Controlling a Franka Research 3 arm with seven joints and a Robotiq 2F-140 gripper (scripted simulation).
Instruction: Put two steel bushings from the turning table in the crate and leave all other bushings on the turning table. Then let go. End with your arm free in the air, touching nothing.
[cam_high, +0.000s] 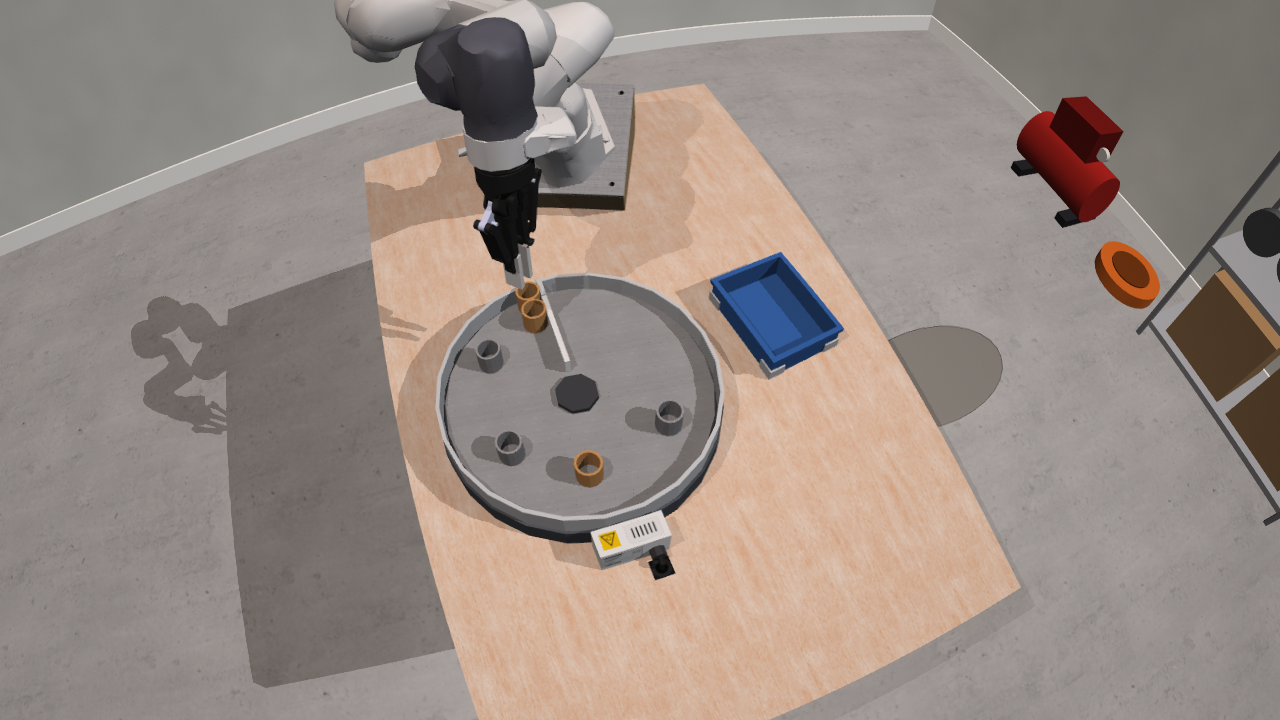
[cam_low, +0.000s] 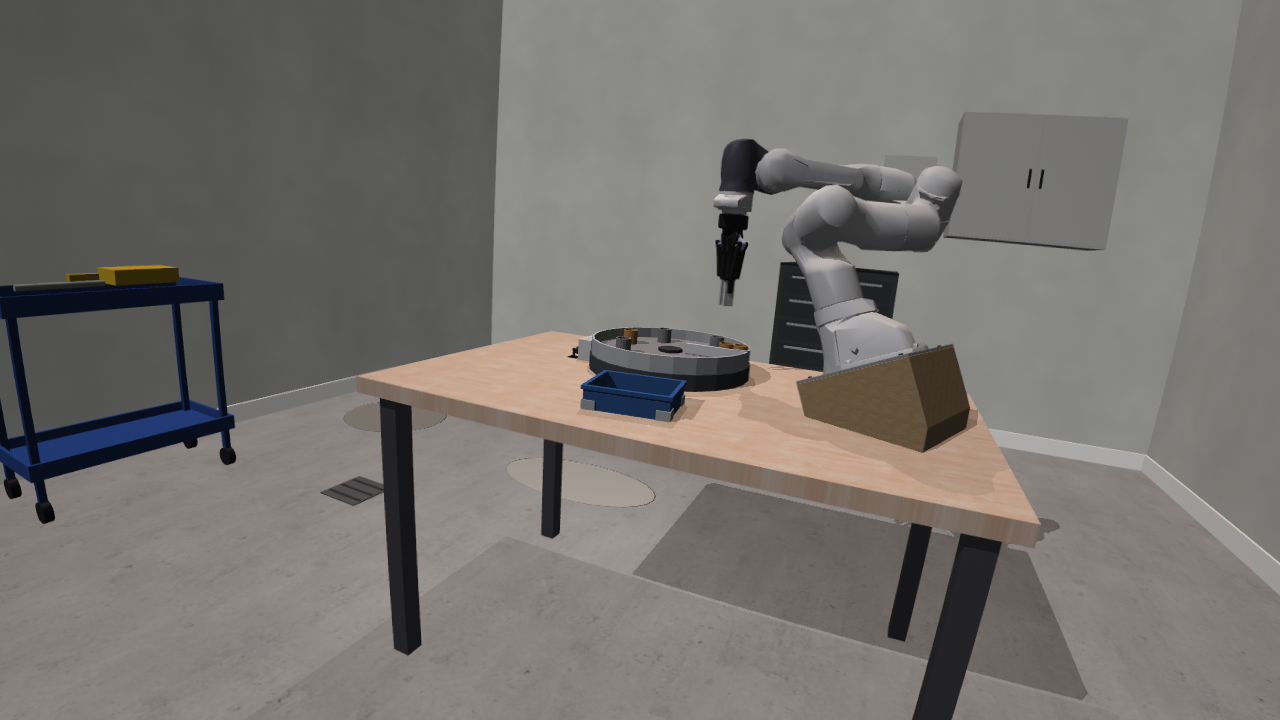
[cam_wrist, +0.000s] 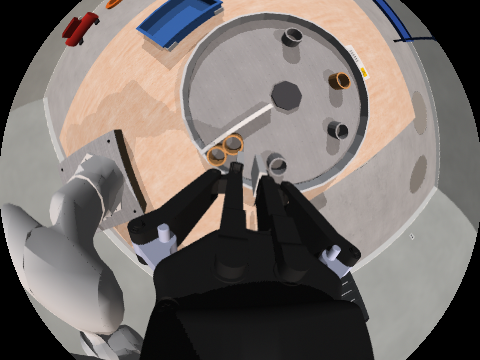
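Note:
My gripper is shut, with nothing between its nearly closed fingertips, high above the turning table's arm-side edge. The turning table carries three grey steel bushings: one near the gripper side, one farther round, one on the crate side. Two orange bushings stand together by the white bar, one nearer the middle, one at the rim. A third orange bushing stands apart. The blue crate is empty.
The white bar runs from the turning table's rim towards its dark hub. A raised wall rings the turning table. A white box with a warning label sits against its outside. The arm's base plate is behind.

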